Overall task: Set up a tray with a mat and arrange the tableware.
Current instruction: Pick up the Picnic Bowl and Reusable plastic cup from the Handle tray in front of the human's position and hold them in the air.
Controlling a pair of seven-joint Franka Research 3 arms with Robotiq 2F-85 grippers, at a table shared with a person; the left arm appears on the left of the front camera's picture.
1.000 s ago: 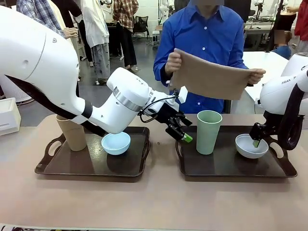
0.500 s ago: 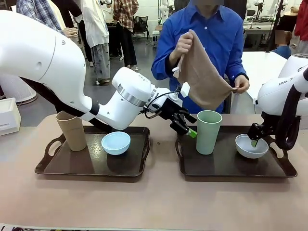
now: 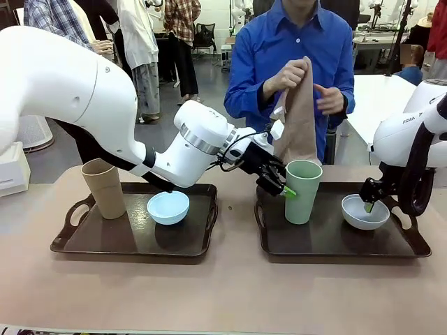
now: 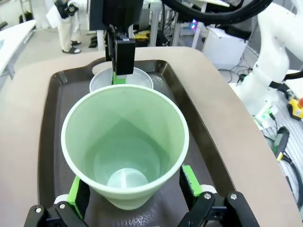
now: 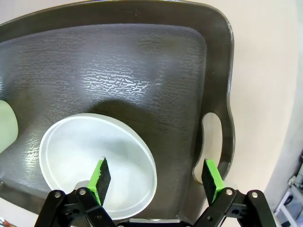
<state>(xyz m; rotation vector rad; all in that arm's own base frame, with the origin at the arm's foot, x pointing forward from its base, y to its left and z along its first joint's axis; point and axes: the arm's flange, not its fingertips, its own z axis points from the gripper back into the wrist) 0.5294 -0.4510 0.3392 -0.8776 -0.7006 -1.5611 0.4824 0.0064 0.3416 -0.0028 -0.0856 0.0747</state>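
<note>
The pale green cup [image 3: 304, 191] stands on the right tray [image 3: 335, 241]. My left gripper [image 3: 285, 187] reaches across to it. In the left wrist view that gripper [image 4: 130, 178] is open, with the green cup [image 4: 125, 142] between its pads. The white bowl [image 3: 364, 213] sits on the same tray, and my right gripper [image 3: 368, 204] hangs over it. This gripper [image 5: 156, 176] is open astride the white bowl's [image 5: 94, 156] rim, one finger inside and one outside. The tan cup [image 3: 105, 188] and light blue bowl [image 3: 168, 207] stand on the left tray [image 3: 133, 237]. A person holds the tan mat [image 3: 297, 122], hanging folded.
Both dark trays lie side by side on the beige table [image 3: 223, 293], with bare table along the front edge. The person stands at the far side behind the right tray. The right tray's handle slot [image 5: 208, 142] lies just beyond the white bowl.
My left arm has swung right until its fingers flank the green cup. The person has folded the spread mat into a hanging bundle. The right gripper has stayed over the white bowl.
</note>
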